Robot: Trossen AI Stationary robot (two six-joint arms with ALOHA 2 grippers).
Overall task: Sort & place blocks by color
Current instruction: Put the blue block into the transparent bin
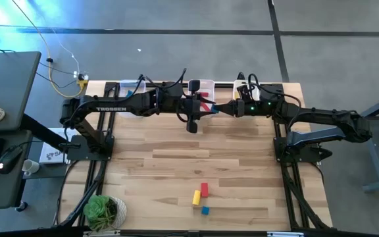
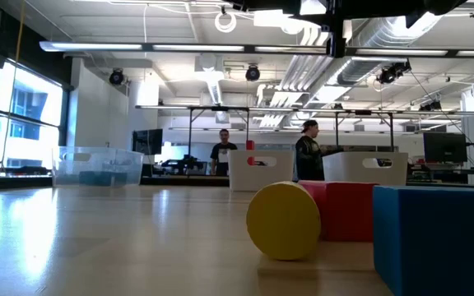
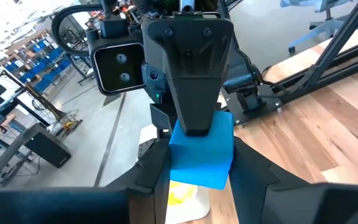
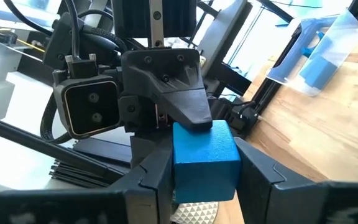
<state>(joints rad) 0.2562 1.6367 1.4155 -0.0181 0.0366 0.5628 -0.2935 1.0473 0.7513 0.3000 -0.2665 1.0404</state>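
Meeting nose to nose above the far edge of the desk (image 1: pixel 176 164), both arms share one blue block (image 4: pixel 204 158).

From where I stand, the right end effector (image 4: pixel 204 180) is clamped on the block's sides, and the left end effector (image 3: pixel 199 168) faces it with its fingers closed against the same block. A handover, I judge. Three loose blocks, red (image 1: pixel 204 189), yellow (image 1: pixel 196 197) and blue (image 1: pixel 204 210), lie well away from both, towards the near edge; neither arm looks clearly nearer.
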